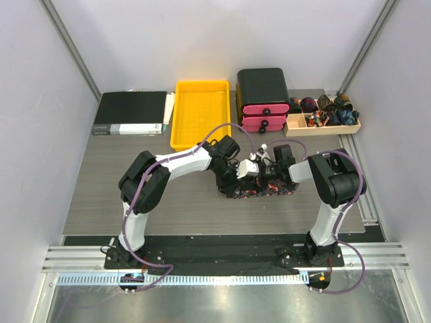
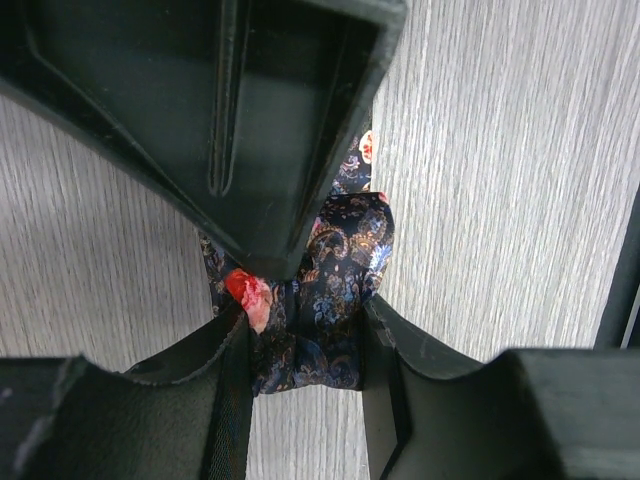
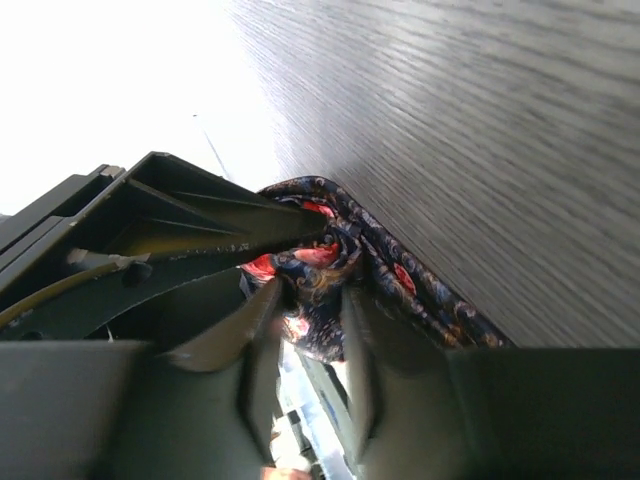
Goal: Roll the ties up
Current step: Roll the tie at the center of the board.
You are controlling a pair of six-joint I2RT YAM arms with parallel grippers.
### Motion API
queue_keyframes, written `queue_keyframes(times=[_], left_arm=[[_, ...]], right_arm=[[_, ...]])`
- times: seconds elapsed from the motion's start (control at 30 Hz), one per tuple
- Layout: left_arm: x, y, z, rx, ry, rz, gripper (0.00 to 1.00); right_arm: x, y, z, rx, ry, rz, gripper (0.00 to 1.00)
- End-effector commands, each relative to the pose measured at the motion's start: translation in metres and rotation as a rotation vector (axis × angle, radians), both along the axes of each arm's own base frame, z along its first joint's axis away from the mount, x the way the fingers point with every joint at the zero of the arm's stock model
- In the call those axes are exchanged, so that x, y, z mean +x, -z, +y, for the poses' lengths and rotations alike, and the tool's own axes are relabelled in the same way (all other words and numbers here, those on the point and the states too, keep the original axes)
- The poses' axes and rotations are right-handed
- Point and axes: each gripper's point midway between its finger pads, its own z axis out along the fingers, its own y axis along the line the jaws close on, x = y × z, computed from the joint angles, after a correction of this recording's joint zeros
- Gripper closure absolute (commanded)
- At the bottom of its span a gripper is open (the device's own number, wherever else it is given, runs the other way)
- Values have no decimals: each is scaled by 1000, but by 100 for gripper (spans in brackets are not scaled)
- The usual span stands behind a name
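At mid-table the left gripper [image 2: 305,345] and right gripper [image 3: 312,320] meet, each clenched on the tie [image 1: 264,189], which lies bunched on the table [image 1: 101,195]. Step in hand: rolling, apparently partway. The next move calls for turning the coil with the fabric taut. Beyond stands a yellow tray [image 1: 199,114].

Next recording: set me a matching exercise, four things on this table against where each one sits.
Things:
1. tie
2. yellow tray
3. wooden box
4. black binder

Places:
A. far right corner
B. far left corner
C. centre, gripped by left gripper and right gripper
D. far edge, just left of the drawer unit

Pairs: 1-C, 2-D, 3-A, 4-B
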Motion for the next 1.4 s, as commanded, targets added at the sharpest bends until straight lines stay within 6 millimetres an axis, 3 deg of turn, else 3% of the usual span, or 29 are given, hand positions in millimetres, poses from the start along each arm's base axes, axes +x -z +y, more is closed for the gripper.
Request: queue_keyframes(times=[0.0,0.1,0.17,0.27,0.4,0.47,0.57,0.73,0.93,1.03,1.13,1.23,1.37], left_arm=[[-7,24,16,103,-47,50,62],[-7,25,17,106,-50,48,59],[-5,23,17,97,-53,35,56],[1,13,16,56,-79,13,38],[6,-7,17,-62,-131,10,20],[15,-28,10,-167,-142,-29,12],[11,-32,11,-216,-152,-38,8],[20,-28,-4,-291,-219,-43,5],[23,-24,-29,-365,-229,-26,6],[20,-14,-33,-346,-217,-23,17],[19,-5,-30,-299,-202,-34,35],[12,1,-19,-229,-151,-74,52],[3,17,-4,-93,-96,-138,58]], right_arm=[[2,6,4,11,-3,-6,81],[2,9,3,3,-10,-8,99],[0,14,0,-22,-19,-12,99],[0,22,-5,-52,-15,-17,99],[3,35,-14,-81,-12,-18,99],[5,38,-18,-83,-7,-17,99],[4,44,-22,-101,-8,-13,99],[4,49,-29,-120,3,-14,99],[6,49,-31,-130,14,-26,99],[7,49,-31,-129,17,-24,99],[8,45,-31,-124,17,-21,99],[9,36,-30,-112,2,-16,90],[16,15,-29,-93,-10,-19,69]])
